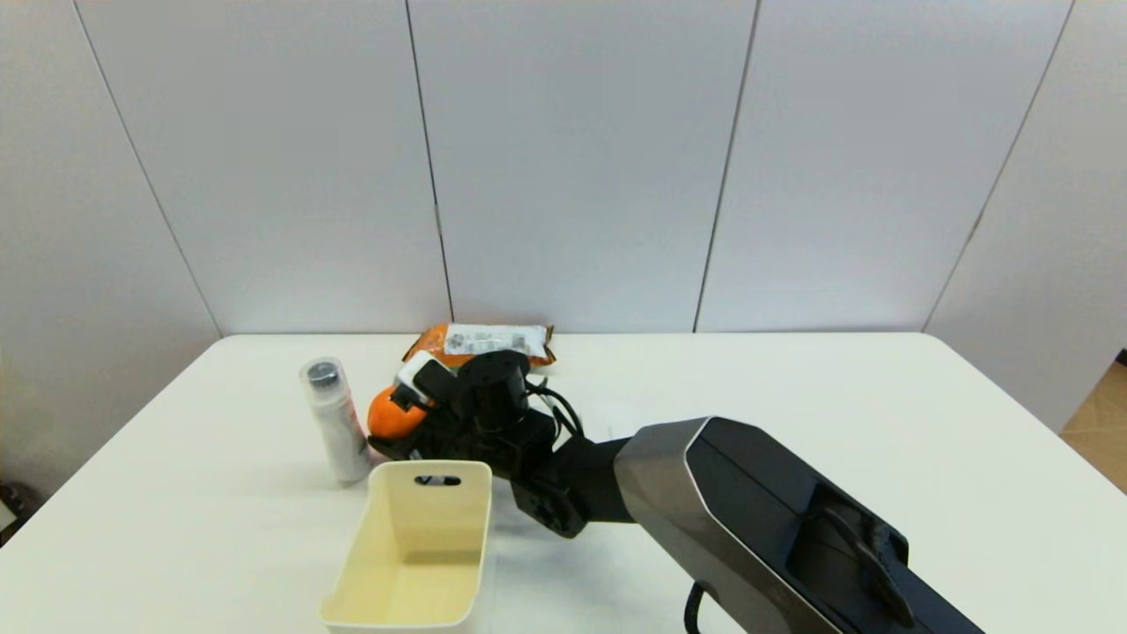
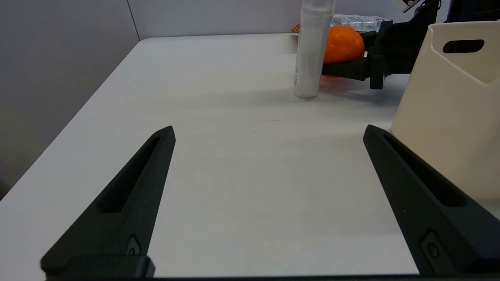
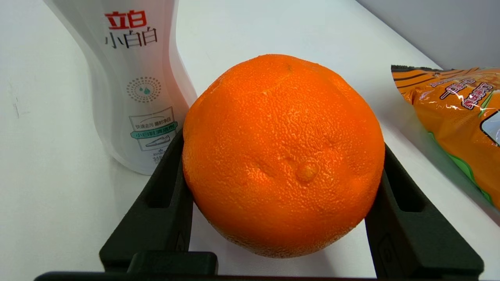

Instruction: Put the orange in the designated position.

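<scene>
The orange (image 3: 283,156), round with dimpled skin, sits between the two black fingers of my right gripper (image 3: 281,144), which is shut on it. In the head view the orange (image 1: 392,414) is at the table's back left with the right gripper (image 1: 396,430) around it, low over the tabletop. I cannot tell whether the fruit touches the surface. The left wrist view shows the orange (image 2: 343,43) behind a white bottle. My left gripper (image 2: 268,130) stands open over bare table at the near left, holding nothing. The designated position carries no mark on the white table (image 1: 792,414).
A white bottle (image 1: 335,423) stands upright right beside the orange. An orange snack packet (image 1: 484,342) lies behind it near the wall. A cream bin (image 1: 423,546) stands in front of the right gripper, close to the left gripper's finger (image 2: 414,183).
</scene>
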